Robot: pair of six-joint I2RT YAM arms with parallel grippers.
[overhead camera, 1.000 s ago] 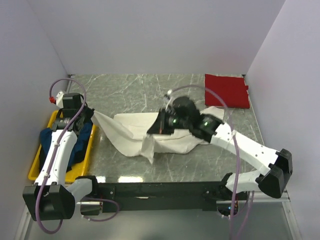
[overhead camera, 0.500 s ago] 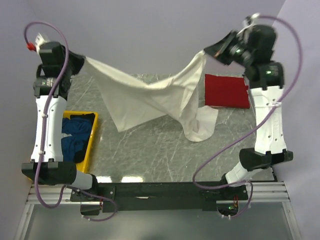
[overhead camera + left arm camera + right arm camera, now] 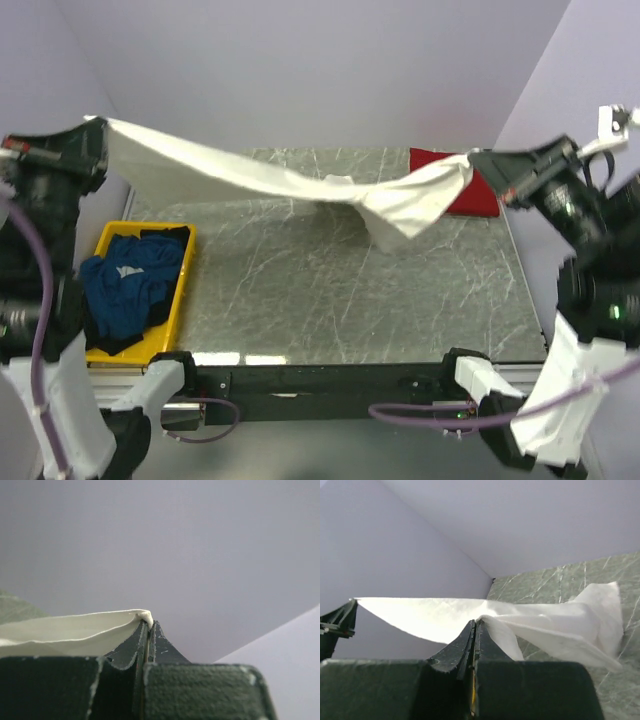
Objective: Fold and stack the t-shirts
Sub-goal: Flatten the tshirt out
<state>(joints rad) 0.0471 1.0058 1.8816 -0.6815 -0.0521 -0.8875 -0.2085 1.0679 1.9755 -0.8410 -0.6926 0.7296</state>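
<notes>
Cream-white cloth now hangs above the counter, pulled almost taut between two arms that a second ago were bent low over it as a crumpled heap. At far left, the left claw is clamped tight on one edge of the cream-white t-shirt. Below it, the dark blue t-shirt lies bunched in the yellow tray. The cream span sags through mid-air over the marbled counter, where half a second earlier its hem trailed on the stone. Only a loose fold droops near the right end, and it appears to hang clear. Behind that fold, the red t-shirt lies flat at the counter's far right corner. At far right, the right claw is pinched together on the shirt's other end. The wide spread suggests the garment has been shaken open for laying flat. Its folding looks yet to start, with one shirt apparently done and one waiting.
</notes>
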